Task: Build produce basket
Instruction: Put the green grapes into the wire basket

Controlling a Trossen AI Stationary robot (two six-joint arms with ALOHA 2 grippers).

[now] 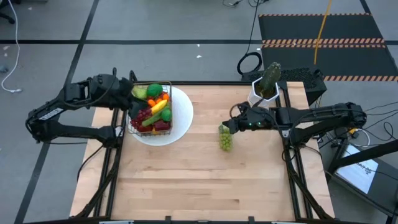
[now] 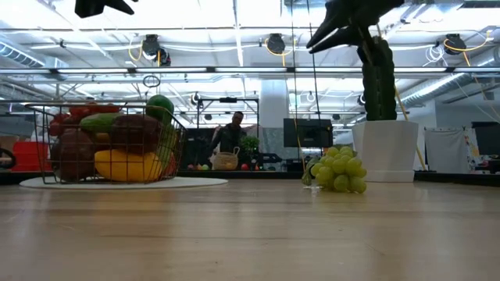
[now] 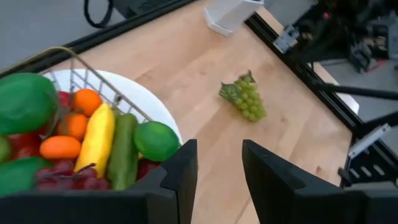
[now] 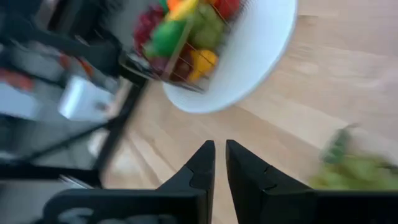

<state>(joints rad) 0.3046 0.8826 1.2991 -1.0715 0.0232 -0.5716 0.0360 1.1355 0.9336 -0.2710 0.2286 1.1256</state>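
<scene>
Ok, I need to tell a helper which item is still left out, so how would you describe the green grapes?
Start at the wooden table and the white pot at its far edge. Just in front lie the green grapes, beside the right gripper. They are the only produce lying on bare wood, outside the basket.

Pale, matt wood-grain table (image 1: 205,180) carries a smooth glossy white plate (image 1: 183,118), a thin dark wire basket (image 2: 47,140) of shiny plastic-looking produce (image 3: 99,140), and glossy green grapes (image 2: 340,172).

My basket (image 1: 151,107), dark wire, sits upright on a white plate (image 1: 181,118), heaped with produce (image 1: 153,111); green grapes (image 1: 225,138) lie apart on the table.
</scene>
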